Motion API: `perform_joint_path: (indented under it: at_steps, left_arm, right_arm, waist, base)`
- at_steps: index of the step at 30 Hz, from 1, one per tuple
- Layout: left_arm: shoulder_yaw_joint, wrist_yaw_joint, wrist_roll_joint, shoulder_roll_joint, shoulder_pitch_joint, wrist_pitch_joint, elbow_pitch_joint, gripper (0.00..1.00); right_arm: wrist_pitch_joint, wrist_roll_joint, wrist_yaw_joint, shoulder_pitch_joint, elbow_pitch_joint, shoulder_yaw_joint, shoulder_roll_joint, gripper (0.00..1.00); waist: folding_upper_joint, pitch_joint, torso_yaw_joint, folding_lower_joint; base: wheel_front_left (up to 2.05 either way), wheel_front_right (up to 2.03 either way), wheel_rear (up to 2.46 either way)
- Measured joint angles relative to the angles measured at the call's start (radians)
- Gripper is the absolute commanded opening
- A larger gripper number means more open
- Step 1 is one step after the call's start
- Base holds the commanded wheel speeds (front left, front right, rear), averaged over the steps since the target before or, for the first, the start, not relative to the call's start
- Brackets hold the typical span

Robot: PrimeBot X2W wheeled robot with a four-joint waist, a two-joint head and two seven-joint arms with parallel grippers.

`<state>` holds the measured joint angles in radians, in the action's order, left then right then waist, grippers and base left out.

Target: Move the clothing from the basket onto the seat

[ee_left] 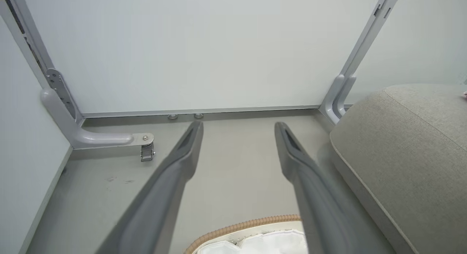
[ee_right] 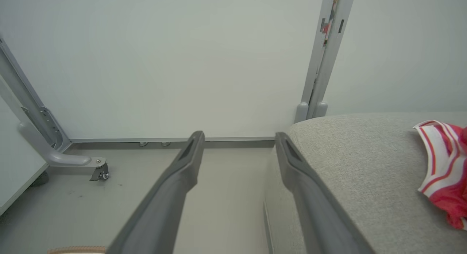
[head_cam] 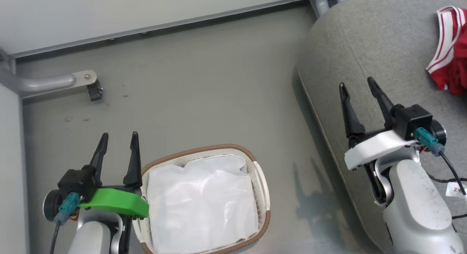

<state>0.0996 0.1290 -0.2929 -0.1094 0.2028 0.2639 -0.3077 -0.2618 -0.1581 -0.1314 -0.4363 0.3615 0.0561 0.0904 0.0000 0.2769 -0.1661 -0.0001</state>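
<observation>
Head view, far left: a grey metal frame foot [head_cam: 54, 82] with a small caster lies on the floor [head_cam: 200, 82], well apart from everything else, not in the way.

The left gripper [head_cam: 120, 135] hangs at the lower left with its fingers spread wide and nothing between them. Its green mount sits just beside the basket [head_cam: 204, 149] rim, over the left edge. The left wrist view has the same wide gap [ee_left: 237, 126], pointing at the wall over bare floor, with the brown rim [ee_left: 248, 223] low between the fingers.

What lies in the basket is the plain white liner sheet [head_cam: 200, 203], crumpled flat. I judge the basket emptied of garments, which would explain why the left arm is moving beside it rather than reaching in.

A strip of floor separates the basket from the seat [head_cam: 383, 46].

The right gripper [head_cam: 356, 83] is over the seat's near-left edge, fingers well apart and empty. The right wrist view confirms this [ee_right: 239, 135]: one finger is over floor, the other over grey cushion [ee_right: 365, 166]. The gripper is still moving, clear of the load.

The clothing [head_cam: 450, 53], red with white striped trim, lies bunched on the seat at far right, cut by the frame edge and apart from the right gripper. It is on the cushion top in the right wrist view too [ee_right: 441, 162]. The task looks done or nearly done, but I cannot tell whether more garments lie out of frame.

Possible snags are the cables [head_cam: 452, 173] trailing off the right wrist and the basket rim close to the left mount.
</observation>
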Motion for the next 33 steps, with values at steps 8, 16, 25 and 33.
perform_joint_path:
  at_steps: [8, 16, 25, 33]
  left_arm:
    - [-0.098, 0.000, 0.062, 0.032, -0.062, 0.000, -0.009, 1.00]
    - [-0.132, 0.000, 0.102, 0.051, -0.135, 0.000, -0.005, 1.00]
    - [-0.136, 0.000, 0.069, 0.057, -0.214, 0.000, 0.012, 1.00]
    - [-0.131, 0.000, 0.042, 0.064, -0.224, -0.009, -0.036, 0.00]
  right_arm:
    - [0.000, 0.002, 0.000, 0.092, -0.011, -0.009, -0.035, 1.00]
    - [0.000, -0.024, 0.000, 0.204, -0.014, -0.021, -0.041, 1.00]
    - [0.000, -0.036, 0.000, 0.289, 0.012, -0.024, -0.041, 1.00]
    - [0.012, -0.056, 0.000, 0.327, 0.062, -0.022, -0.051, 0.00]
  waist:
    - [0.0000, -0.071, 0.085, 0.0000]
    - [0.0000, -0.147, 0.132, 0.0000]
    - [0.0000, -0.218, 0.152, -0.0001]
    - [0.0000, -0.225, 0.154, 0.0000]
  base:
    - [0.00, 0.00, 0.00]
    - [0.00, 0.00, 0.00]
    - [0.00, 0.00, 0.00]
    - [0.00, 0.00, 0.00]
